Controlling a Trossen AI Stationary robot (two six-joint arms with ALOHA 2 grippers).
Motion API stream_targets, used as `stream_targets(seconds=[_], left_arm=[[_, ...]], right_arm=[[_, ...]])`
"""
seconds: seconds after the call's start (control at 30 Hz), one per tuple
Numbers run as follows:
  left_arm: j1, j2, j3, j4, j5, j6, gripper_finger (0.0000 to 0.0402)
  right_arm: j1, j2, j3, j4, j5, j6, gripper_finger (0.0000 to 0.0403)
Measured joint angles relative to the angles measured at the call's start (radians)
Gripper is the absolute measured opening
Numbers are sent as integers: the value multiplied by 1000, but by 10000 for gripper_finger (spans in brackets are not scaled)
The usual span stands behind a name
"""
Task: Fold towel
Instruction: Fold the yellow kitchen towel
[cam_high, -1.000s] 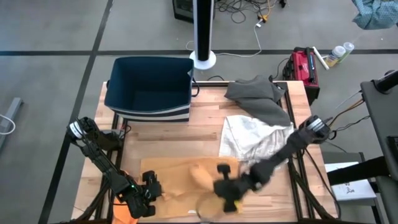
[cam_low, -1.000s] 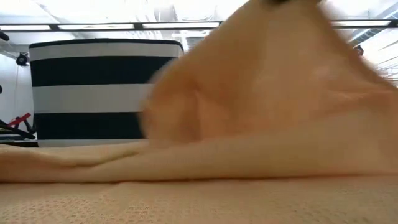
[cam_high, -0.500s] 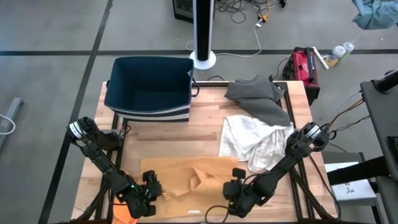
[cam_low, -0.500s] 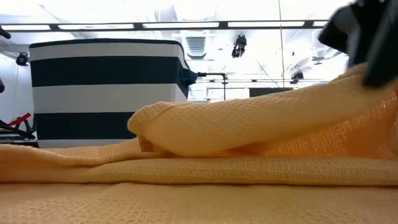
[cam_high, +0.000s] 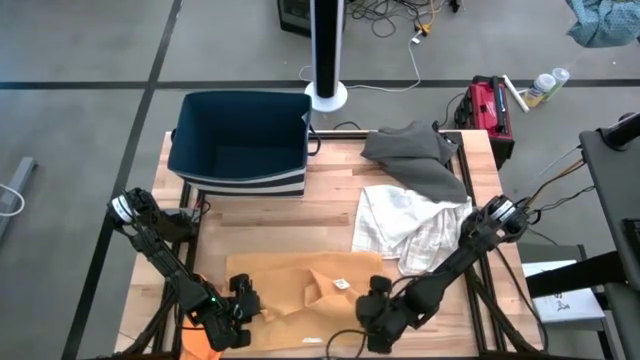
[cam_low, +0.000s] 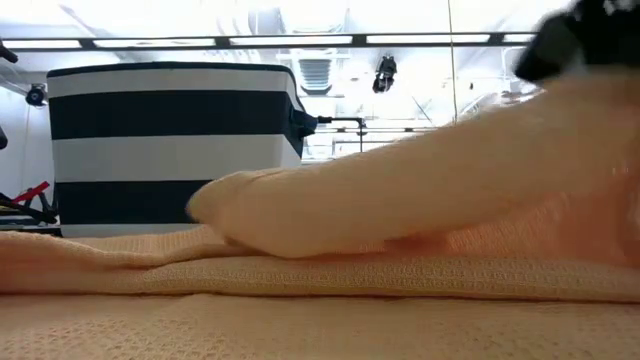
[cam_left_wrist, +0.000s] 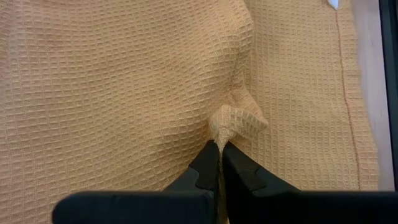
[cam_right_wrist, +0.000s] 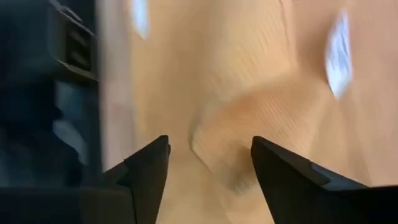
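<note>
A tan waffle-weave towel (cam_high: 290, 280) lies rumpled on the near half of the wooden table, with a low fold across its middle (cam_low: 400, 220) and a white label (cam_high: 342, 284) facing up. My left gripper (cam_high: 243, 305) is at the towel's left end, shut on it. My right gripper (cam_high: 372, 292) stands open just over the towel's right end. Its fingers (cam_right_wrist: 152, 165) are spread wide above the cloth (cam_right_wrist: 249, 118) and hold nothing. In the low view it shows as a dark shape (cam_low: 590, 40) at the upper right. My left gripper pinches a small raised pucker of the towel (cam_left_wrist: 229, 121) between its two fingertips (cam_left_wrist: 208, 163). The fingers slant down onto it from the table's near left. Around the pucker the cloth lies flat on the table and is slack.
A dark blue bin with a striped wall (cam_high: 240, 140) stands at the far left of the table. A grey cloth (cam_high: 415, 150) and a white checked cloth (cam_high: 410, 225) lie heaped along the right side. Bare wood (cam_high: 270, 215) shows between the bin and the towel.
My right gripper has sunk and moved a little toward the table's right edge, and it has let go of the towel. The towel's right part, held up high a second ago, has dropped and now lies as a low fold on the rest.
</note>
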Motion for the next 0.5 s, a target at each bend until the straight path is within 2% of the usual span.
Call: stream_targets(seconds=[0.17, 0.27, 0.33, 0.5], left_arm=[[0, 0, 0, 0, 0, 0, 0], [0, 0, 0, 1, 0, 0, 0], [0, 0, 0, 1, 0, 0, 0], [0, 0, 0, 2, 0, 0, 0]], right_arm=[[-4, 0, -4, -101, -157, 97, 230], [-3, -3, 0, -99, -178, 96, 226], [-2, -8, 13, -98, -142, 70, 224], [-31, -9, 55, -52, 72, -35, 229]])
